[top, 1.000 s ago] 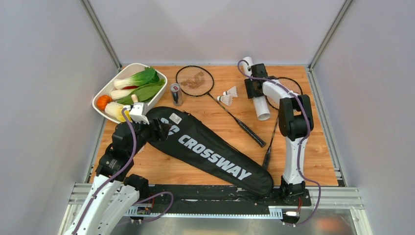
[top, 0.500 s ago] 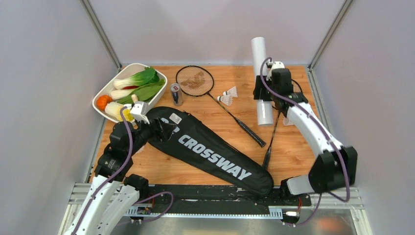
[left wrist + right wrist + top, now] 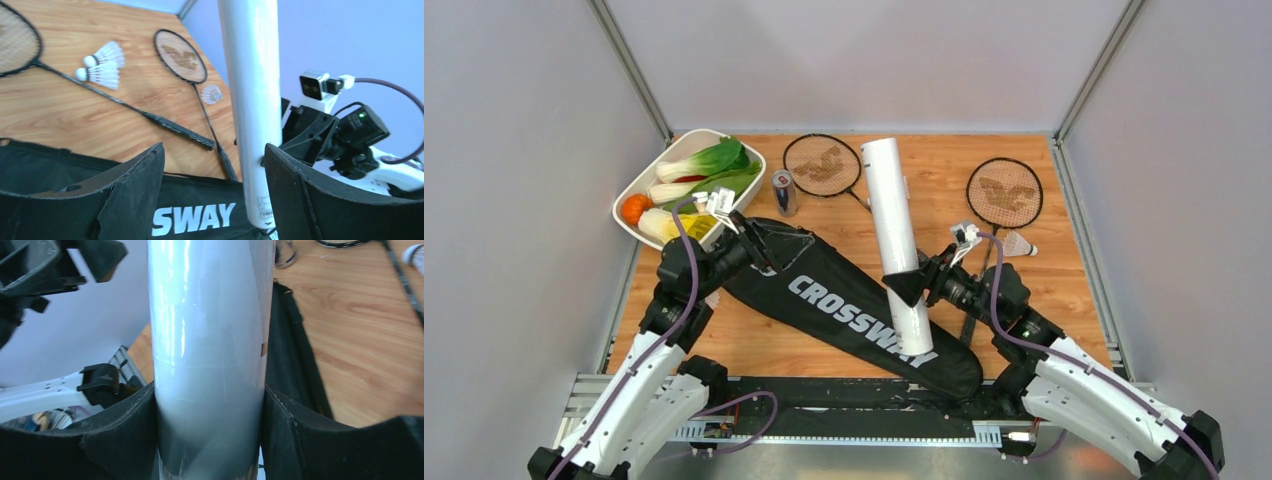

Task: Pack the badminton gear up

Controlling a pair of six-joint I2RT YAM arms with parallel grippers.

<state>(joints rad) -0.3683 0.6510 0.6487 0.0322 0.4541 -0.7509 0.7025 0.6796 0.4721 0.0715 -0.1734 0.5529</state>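
The white tube [image 3: 250, 100] is held over the black bag [image 3: 190, 217], right gripper [image 3: 280, 150] clamping it; left gripper [image 3: 214, 165] spread wide, empty.

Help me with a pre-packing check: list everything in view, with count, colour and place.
rackets: two, dark-framed, flat on the far half of the table
shuttlecocks: three, white, beside the rackets
white tube: one, held above the bag
racket bag: one, black, lying diagonally at the near side
drink can: one, blue-silver, upright beside the tray
tray: one, white, far left, vegetables inside
left gripper: open, over the bag's far end
right gripper: shut on the white tube
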